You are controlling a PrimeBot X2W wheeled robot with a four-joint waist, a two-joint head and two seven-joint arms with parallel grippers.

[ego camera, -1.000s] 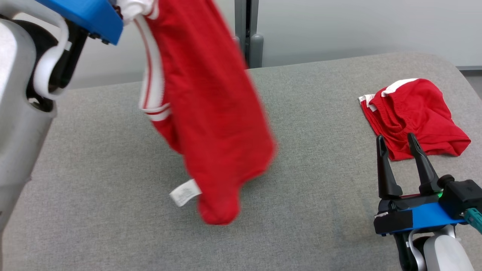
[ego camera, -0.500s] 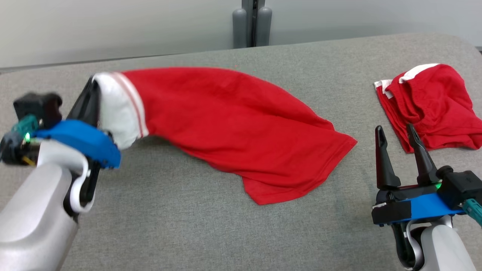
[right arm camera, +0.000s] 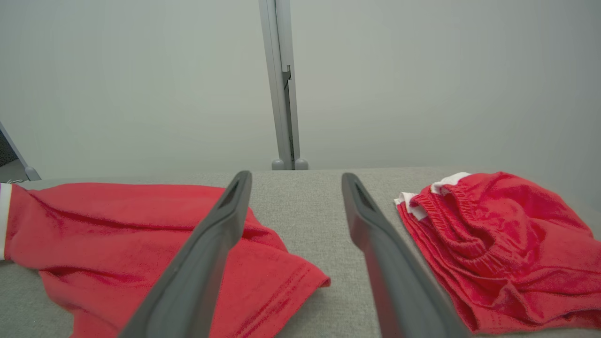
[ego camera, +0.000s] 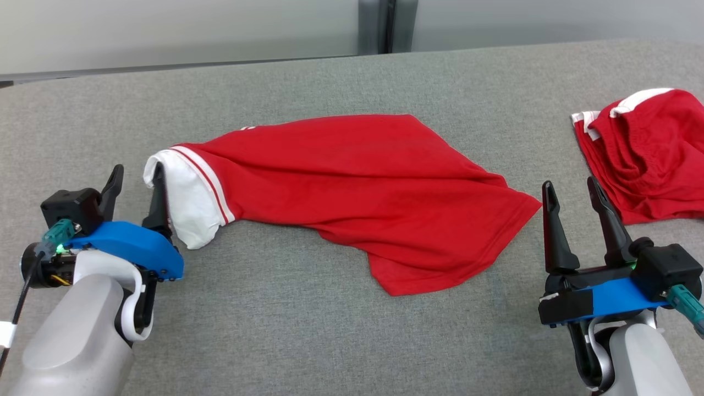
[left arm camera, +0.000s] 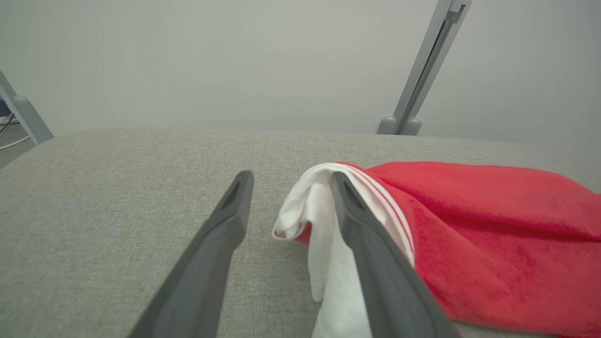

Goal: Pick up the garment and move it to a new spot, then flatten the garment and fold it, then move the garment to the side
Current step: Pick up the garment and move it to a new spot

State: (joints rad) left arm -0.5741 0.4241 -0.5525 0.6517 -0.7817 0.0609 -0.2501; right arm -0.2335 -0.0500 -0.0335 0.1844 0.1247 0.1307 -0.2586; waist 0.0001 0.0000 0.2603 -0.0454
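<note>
Two garments (ego camera: 374, 181) (ego camera: 649, 148) in head view, wrist view, cuff (left arm camera: 321, 220) touching left pincer (left arm camera: 291, 174)

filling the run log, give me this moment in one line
stage: garment lying on table, unflattened | left gripper: open, white cuff against one finger | right gripper: open, empty

Bright, even, diffuse light; faint soft shadows; sharp focus.

The garment (ego camera: 357, 181) is soft, matt red cloth; the desk (ego camera: 275, 330) is covered in rough grey woven fabric.
</note>
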